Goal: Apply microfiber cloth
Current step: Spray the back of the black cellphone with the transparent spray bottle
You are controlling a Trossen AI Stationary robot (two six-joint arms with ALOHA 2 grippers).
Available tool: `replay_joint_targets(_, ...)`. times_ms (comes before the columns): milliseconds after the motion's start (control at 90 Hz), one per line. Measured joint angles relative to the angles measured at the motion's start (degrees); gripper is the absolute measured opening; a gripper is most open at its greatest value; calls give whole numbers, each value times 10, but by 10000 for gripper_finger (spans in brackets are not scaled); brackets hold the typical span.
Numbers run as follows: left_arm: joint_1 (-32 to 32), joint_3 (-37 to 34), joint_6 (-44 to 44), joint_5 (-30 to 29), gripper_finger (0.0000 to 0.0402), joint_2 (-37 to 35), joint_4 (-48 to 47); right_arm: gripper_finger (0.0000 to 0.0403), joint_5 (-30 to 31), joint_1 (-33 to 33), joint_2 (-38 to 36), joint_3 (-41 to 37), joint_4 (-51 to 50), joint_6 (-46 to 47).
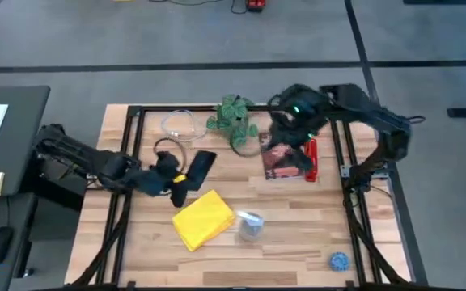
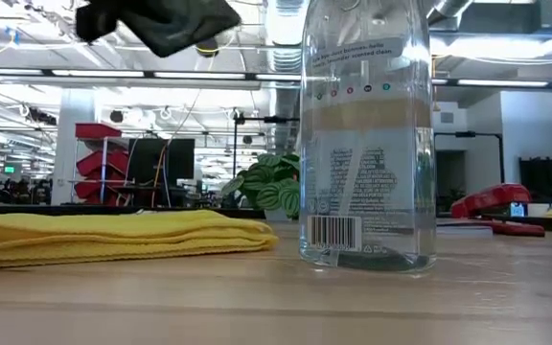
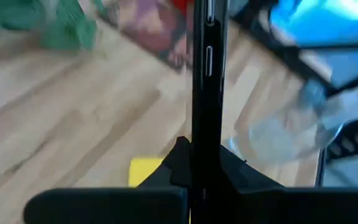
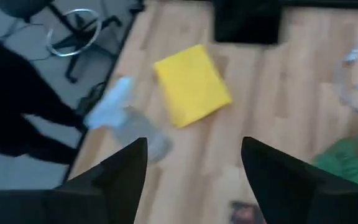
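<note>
While the bright yellow folded microfiber cloth (image 1: pixel 203 219) lies flat on the wooden surface (image 1: pixel 290 218), the left tool (image 1: pixel 181 183) is clamped on a slim black phone (image 1: pixel 197 167) just beside the cloth. A clear plastic spray bottle (image 1: pixel 250 225) holding clear liquid is placed beside the cloth. The right tool (image 4: pixel 193 163) is held apart above a dark red book (image 1: pixel 281 160).

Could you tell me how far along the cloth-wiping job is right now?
Done: the left gripper has the black phone gripped edge-up. In hand: nothing more; the right gripper hangs open over the book. Left: the microfiber cloth lies folded, untouched, beside the spray bottle.
</note>
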Motion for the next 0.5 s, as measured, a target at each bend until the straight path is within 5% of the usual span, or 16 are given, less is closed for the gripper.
replay_joint_targets(300, -127, -70, -65, -106, 1, 60, 198, 204, 28, 112, -164, -254, 188, 283)
replay_joint_targets(500, -191, -70, -165, -202, 1, 162, 296, 210, 16, 154, -176, -359, 276, 275)
